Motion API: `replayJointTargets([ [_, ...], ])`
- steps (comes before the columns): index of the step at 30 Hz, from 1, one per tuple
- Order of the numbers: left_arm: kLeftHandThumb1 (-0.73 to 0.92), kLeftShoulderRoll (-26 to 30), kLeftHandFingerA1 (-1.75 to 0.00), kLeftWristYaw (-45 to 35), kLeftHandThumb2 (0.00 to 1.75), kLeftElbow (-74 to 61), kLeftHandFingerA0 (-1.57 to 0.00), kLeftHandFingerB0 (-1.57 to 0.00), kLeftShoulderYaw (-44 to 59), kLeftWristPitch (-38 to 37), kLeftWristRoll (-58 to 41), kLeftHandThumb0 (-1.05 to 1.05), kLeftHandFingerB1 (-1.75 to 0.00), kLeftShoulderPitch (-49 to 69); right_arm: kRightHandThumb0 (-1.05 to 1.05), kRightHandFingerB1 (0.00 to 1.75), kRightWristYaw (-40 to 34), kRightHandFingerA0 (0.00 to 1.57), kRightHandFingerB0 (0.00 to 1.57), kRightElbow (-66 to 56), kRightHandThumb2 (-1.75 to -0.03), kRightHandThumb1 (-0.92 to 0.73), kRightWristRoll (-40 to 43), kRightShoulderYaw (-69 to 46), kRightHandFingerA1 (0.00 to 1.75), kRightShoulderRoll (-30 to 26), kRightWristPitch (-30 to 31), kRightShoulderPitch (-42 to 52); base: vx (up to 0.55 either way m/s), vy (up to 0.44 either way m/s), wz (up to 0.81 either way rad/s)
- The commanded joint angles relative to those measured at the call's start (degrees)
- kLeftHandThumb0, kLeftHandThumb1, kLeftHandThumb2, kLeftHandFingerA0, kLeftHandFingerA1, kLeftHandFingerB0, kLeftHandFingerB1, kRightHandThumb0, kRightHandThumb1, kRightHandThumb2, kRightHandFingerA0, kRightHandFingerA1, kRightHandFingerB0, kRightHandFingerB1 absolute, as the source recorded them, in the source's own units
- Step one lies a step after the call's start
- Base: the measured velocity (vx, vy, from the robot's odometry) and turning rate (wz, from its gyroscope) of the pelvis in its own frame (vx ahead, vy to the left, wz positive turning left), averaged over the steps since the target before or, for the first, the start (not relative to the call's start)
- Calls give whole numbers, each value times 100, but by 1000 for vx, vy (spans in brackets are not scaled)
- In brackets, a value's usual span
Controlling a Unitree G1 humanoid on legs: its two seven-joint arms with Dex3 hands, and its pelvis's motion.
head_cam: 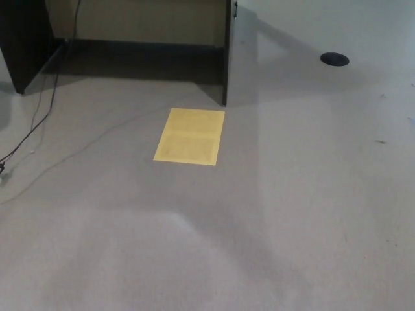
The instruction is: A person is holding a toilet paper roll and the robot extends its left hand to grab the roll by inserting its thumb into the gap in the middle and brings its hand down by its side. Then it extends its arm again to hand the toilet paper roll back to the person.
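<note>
Floor (272, 214): grey carpet fills my head cam, w/ yellow sheet (190, 136) flat near centre.
Furniture: dark desk panel (225, 52) upper middle; black cables (39, 116) trail at left.
Hands: neither in my feed, so can't tell their state.
Roll: out of frame, no person seen.

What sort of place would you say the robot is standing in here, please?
Probably an office or lab room: grey carpet floor, the dark panel leg of a desk, loose cables trailing along the floor, and a round floor port. A yellow sheet lies on the carpet.
</note>
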Motion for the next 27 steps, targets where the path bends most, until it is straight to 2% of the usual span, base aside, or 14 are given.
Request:
replayJointTargets([
  [1,53,168,-38,81,56,148,-38,-32,84,-818,-28,-23,-32,88,-37,43,-109,79,58,240,-59,-65,-144,91,70,-150,-427,0,0,0,0],
  [6,54,163,-39,157,58,300,-39,-31,62,-945,6,-25,-32,163,-37,42,-146,79,55,299,-60,-66,-159,132,68,-151,-488,75,0,0,0],
  [8,54,163,-37,132,56,341,-37,-31,31,-996,27,-23,-32,261,-37,42,-214,83,56,307,-60,-66,-198,158,73,-163,-545,186,0,0,0],
  [10,54,171,-37,154,56,391,-35,-31,20,-1086,44,-22,-32,292,-37,42,-273,77,55,303,-60,-66,-217,159,70,-166,-608,247,0,0,0],
  [11,54,151,-37,82,56,393,-35,-30,49,-1152,-29,-22,-32,353,-38,41,-252,74,54,302,-60,-67,-196,139,60,-165,-616,305,0,0,0],
  [13,54,140,-37,82,56,408,-35,-29,46,-1187,-33,-22,-31,373,-39,41,-259,75,54,305,-60,-67,-225,158,59,-174,-610,318,0,0,0],
  [14,52,128,-38,109,60,422,-31,-28,44,-1185,-25,-28,-34,387,-39,41,-266,75,54,306,-60,-67,-239,169,59,-180,-626,338,0,0,0],
  [18,51,114,-36,198,59,455,-26,-24,36,-1313,11,-27,-32,435,-40,41,-309,73,53,326,-61,-67,-280,198,58,-191,-672,388,0,0,0],
  [19,50,84,-36,158,58,460,-24,-23,64,-1360,-50,-27,-31,471,-40,42,-329,78,54,333,-60,-67,-283,202,66,-195,-704,432,0,0,0],
  [22,50,36,-35,76,59,485,-20,-19,130,-1431,-167,-26,-30,473,-39,41,-289,74,53,329,-60,-67,-229,156,61,-187,-708,453,0,0,0],
  [23,42,29,-51,137,91,499,-10,-8,134,-1450,-139,-15,-49,464,-39,41,-276,76,54,322,-60,-67,-218,145,65,-184,-703,454,0,0,0],
  [24,43,19,-51,91,91,514,-8,-6,153,-1475,-174,-15,-49,454,-39,41,-294,79,54,307,-60,-67,-241,161,68,-189,-707,459,0,0,0],
  [25,48,-4,-33,26,56,524,-19,-17,190,-1493,-242,-26,-29,442,-39,41,-307,77,53,300,-60,-67,-257,172,65,-190,-703,461,0,0,0],
  [27,48,-65,-33,-129,57,464,-18,-16,308,-1510,-428,-27,-29,449,-39,41,-294,77,53,305,-60,-67,-260,173,64,-183,-658,444,0,0,0],
])
